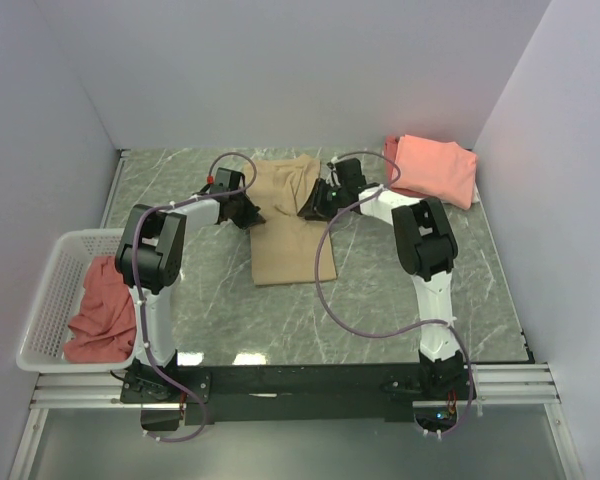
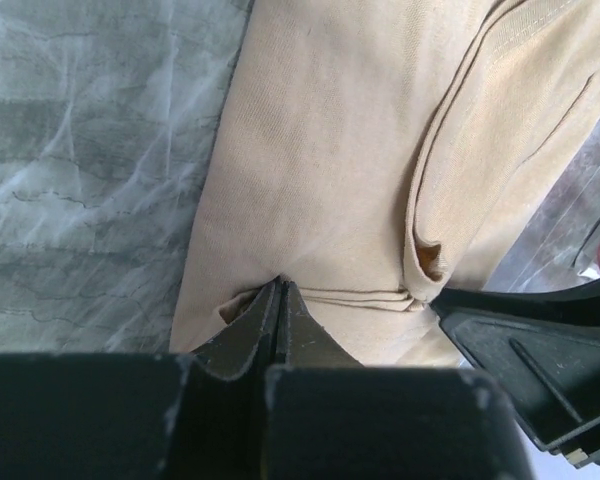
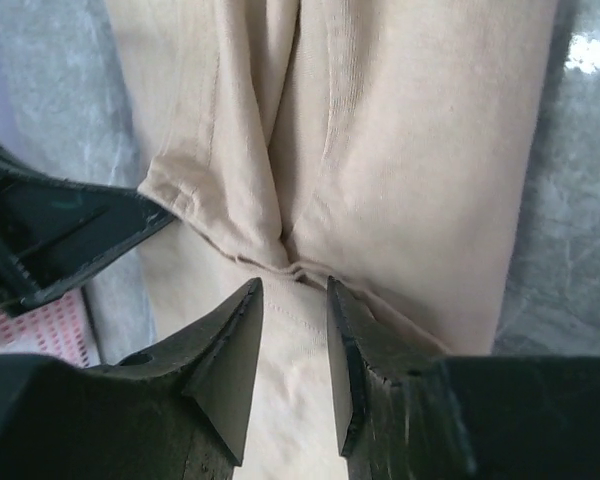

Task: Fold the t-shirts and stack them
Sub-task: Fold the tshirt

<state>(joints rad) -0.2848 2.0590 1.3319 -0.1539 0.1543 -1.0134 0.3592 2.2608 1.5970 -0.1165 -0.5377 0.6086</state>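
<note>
A tan t-shirt (image 1: 292, 235) lies partly folded lengthwise in the middle of the marble table. My left gripper (image 1: 252, 212) is at its left edge. In the left wrist view its jaws (image 2: 280, 287) are shut, with a gathered fold of the tan cloth (image 2: 330, 150) pinched at their tips. My right gripper (image 1: 310, 207) is at the shirt's right side. In the right wrist view it (image 3: 294, 290) is open, its jaws standing low over the tan cloth (image 3: 410, 150) just short of a bunched fold. A folded pink t-shirt (image 1: 435, 168) lies at the back right.
A white basket (image 1: 50, 262) at the left edge holds a crumpled reddish shirt (image 1: 105, 310). The two grippers face each other closely across the tan shirt: the right one's finger (image 2: 540, 350) shows in the left wrist view, the left one (image 3: 50, 230) in the right wrist view.
</note>
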